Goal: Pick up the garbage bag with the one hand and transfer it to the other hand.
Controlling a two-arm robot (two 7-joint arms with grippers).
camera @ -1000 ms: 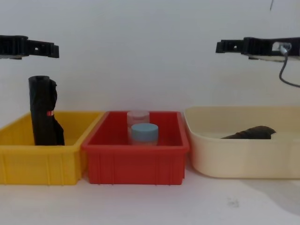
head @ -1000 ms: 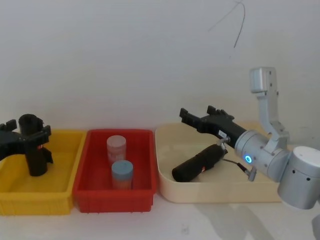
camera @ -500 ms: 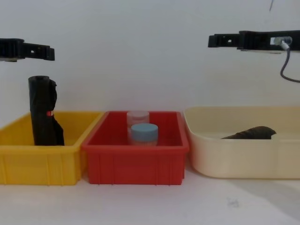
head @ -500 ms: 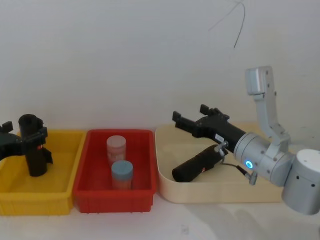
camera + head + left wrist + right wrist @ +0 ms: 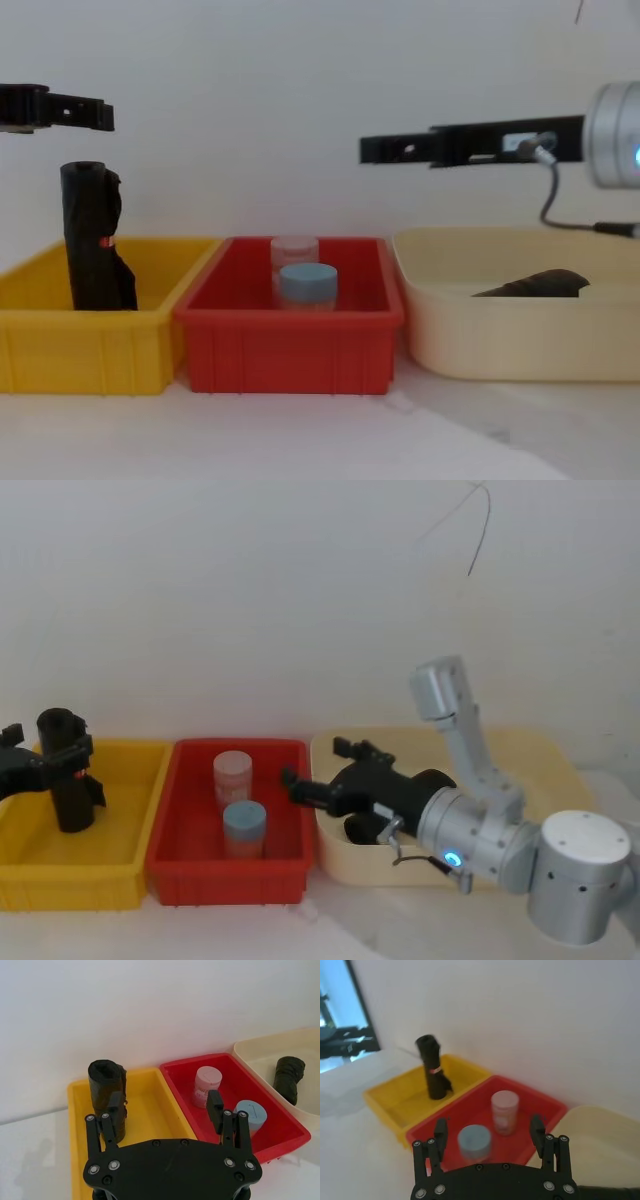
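Three open plastic bins stood in a row on the white bench [image 5: 300, 440]: a boxy yellow bin [image 5: 70, 885], a red bin [image 5: 225, 880] at its 3 o'clock, and a rounded cream tub [image 5: 335, 860] at 3 o'clock again. Two black rolls of crinkled, glossy plastic were there. The garbage bag [image 5: 540, 283], a thick cylinder, lay on its side in the cream tub, touched by neither hand. The other roll [image 5: 65, 780], marked with a red spot, stood upright in the yellow bin. Two round jars sat in the red bin, a pale-capped jar [image 5: 232, 770] at 12 o'clock of a blue-capped jar [image 5: 244, 820]. Two black two-fingered hands hung in the air. The right hand [image 5: 320, 765], on the blue-lit arm, was held level over the red bin's edge beside the tub, its fingers spread apart and holding nothing. The left hand [image 5: 165, 1110] hovered above the yellow bin near the upright roll, fingers likewise apart.
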